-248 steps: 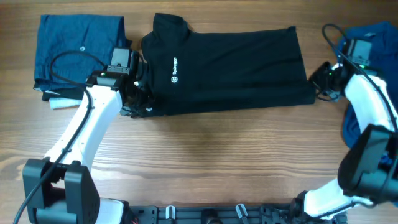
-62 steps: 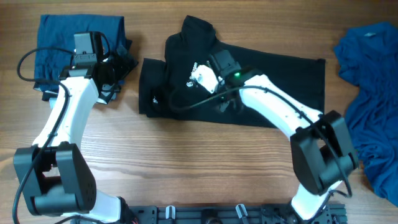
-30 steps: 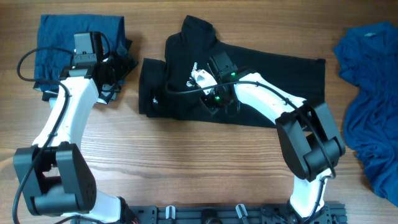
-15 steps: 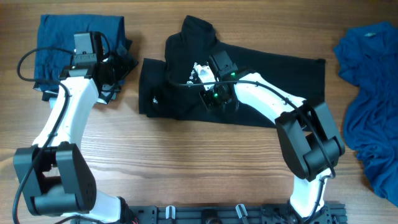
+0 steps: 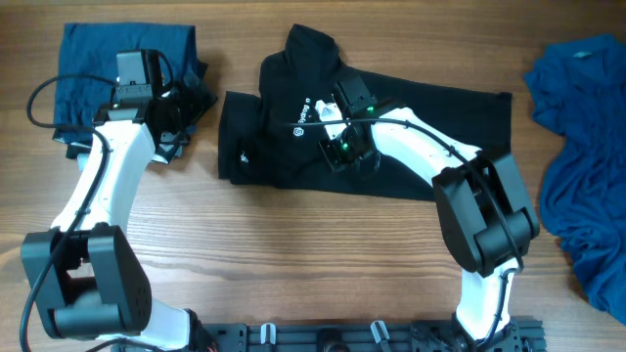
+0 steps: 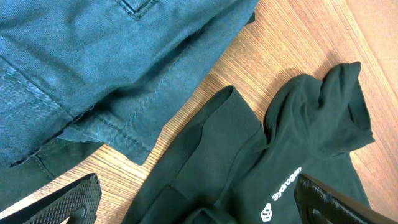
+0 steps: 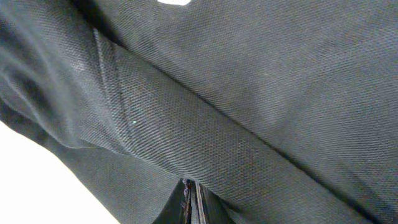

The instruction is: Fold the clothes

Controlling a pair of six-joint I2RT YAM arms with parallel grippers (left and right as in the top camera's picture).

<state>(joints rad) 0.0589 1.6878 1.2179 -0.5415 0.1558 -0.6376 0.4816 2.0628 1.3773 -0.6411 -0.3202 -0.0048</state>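
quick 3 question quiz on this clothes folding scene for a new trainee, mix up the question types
1. True or false: the left gripper stands open, holding nothing.
2. The right gripper is shut on: A) a blue garment B) the black short-sleeved collared fabric shirt C) nothing at all
3. How many blue garments lie on the wooden table?

Key
1. True.
2. B.
3. Two: the folded blue fabric garment at the far left and the crumpled blue fabric garment at the right edge.
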